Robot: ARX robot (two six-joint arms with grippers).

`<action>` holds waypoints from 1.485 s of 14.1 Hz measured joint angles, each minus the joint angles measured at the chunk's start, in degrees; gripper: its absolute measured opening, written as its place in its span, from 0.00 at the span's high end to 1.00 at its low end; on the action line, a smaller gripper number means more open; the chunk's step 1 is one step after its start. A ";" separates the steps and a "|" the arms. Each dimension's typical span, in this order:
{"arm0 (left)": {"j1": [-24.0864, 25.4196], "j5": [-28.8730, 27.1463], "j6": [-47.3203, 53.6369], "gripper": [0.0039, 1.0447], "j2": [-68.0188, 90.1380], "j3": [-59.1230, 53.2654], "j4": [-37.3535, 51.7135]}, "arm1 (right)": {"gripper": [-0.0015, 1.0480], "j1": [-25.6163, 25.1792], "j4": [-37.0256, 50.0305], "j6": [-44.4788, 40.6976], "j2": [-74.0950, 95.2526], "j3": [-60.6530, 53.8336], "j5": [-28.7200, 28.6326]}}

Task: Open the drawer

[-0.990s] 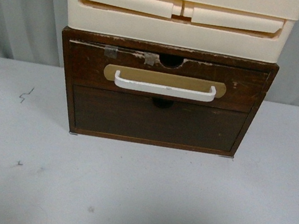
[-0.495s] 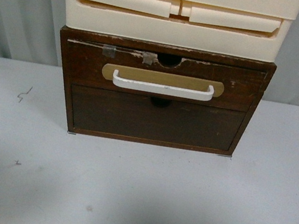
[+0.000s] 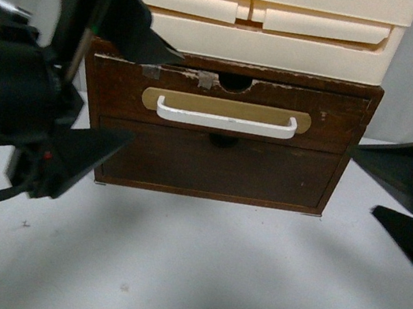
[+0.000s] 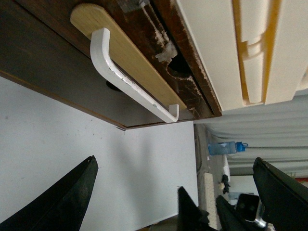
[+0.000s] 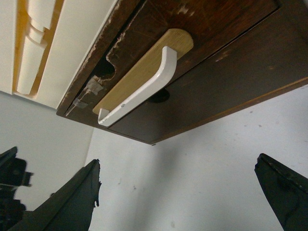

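The wide dark brown wooden drawer (image 3: 332,121), top edge chipped, taped and notched in a half-round, sits shut ahead of the matte black wedge-shaped fingers (image 3: 124,32). Left gripper (image 3: 154,99) and right gripper (image 3: 363,182) are both spread wide, apart from the smooth white bar handle (image 3: 226,123) on its tan plate (image 3: 226,108).

The drawer (image 3: 332,121) is dark brown, its top edge chipped pale, and it carries a white handle (image 3: 225,120) on a tan plate (image 3: 227,108). Below the drawer is a plain dark brown front (image 3: 213,164), and above it are cream plastic drawers (image 3: 273,46). The surface (image 3: 208,283) is pale grey with small dark specks. My jaws, left and right, are black.
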 joint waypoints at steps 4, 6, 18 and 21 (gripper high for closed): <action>-1.46 -0.31 -4.87 0.06 14.71 9.62 3.04 | 0.06 3.93 4.74 10.82 15.74 12.70 4.11; -1.49 -0.24 -6.27 0.06 18.27 11.93 4.31 | 0.06 5.95 4.11 13.38 18.51 17.18 5.40; 0.50 0.59 -15.39 0.86 22.21 12.83 9.35 | 0.82 13.09 6.29 27.43 24.55 24.92 10.23; -4.33 0.00 -14.97 0.86 9.77 -4.46 12.44 | 0.83 15.82 15.63 29.22 15.87 6.75 9.42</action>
